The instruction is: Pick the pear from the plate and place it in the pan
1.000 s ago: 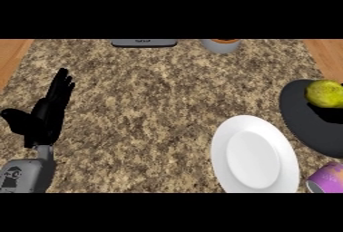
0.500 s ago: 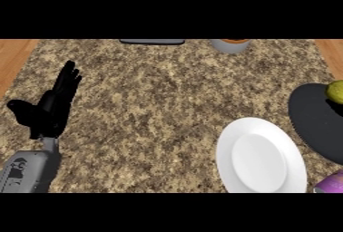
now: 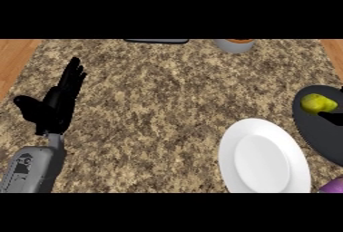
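Left hand [image 3: 57, 102], fingers straight and together, resting at the worktop's [image 3: 167, 90] left side; the pear [image 3: 317, 103] lies in the dark pan [image 3: 321, 131] at far right, well apart from it, beyond the bare white plate [image 3: 264, 163]; right hand unseen.

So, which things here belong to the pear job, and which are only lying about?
Belonging to the job:
- pear, lying in the pan
- pan, dark, at the right edge
- white plate, with nothing on it
- left robot hand, open, fingers up, at the left

Only lying about:
- grey cup at the top edge
- dark flat object at the top edge
- purple object at the lower right corner
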Action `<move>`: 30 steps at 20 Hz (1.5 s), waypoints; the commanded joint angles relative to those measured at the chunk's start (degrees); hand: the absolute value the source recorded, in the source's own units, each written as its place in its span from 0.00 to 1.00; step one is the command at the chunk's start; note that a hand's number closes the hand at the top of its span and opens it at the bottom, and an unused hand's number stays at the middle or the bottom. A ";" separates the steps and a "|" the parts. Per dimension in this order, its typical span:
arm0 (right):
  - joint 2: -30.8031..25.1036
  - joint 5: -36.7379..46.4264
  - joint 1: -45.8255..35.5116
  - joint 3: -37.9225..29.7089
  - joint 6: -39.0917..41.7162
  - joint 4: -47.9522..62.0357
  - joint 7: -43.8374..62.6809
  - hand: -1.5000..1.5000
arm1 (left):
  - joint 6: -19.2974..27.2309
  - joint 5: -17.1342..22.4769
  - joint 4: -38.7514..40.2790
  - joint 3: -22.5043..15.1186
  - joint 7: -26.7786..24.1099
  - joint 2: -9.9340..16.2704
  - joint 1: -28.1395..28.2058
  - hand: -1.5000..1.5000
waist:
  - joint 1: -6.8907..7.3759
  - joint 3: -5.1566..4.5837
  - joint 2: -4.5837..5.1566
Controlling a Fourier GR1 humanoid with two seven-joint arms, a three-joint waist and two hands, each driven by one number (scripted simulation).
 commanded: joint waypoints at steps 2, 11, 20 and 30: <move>-0.89 -2.38 -1.28 -2.08 12.59 6.13 -5.68 0.00 | 0.08 -0.39 1.26 0.21 -0.43 -0.23 -1.46 0.50 | -0.56 0.04 0.13; 0.69 -10.13 0.57 -12.36 8.27 8.70 -20.94 0.00 | 0.05 -0.74 -2.31 0.32 -1.03 -0.17 5.27 0.50 | -1.52 -0.07 -0.71; -7.51 -16.83 12.64 -17.52 37.44 8.31 -29.39 0.00 | 1.34 -1.55 1.54 2.22 -2.67 -0.89 3.31 0.50 | -4.59 -0.36 -1.42; -11.92 -23.37 30.19 -21.47 49.13 0.18 -34.61 0.00 | 2.15 -2.71 1.20 2.52 -0.20 -1.16 1.88 0.50 | -5.83 -0.56 -1.73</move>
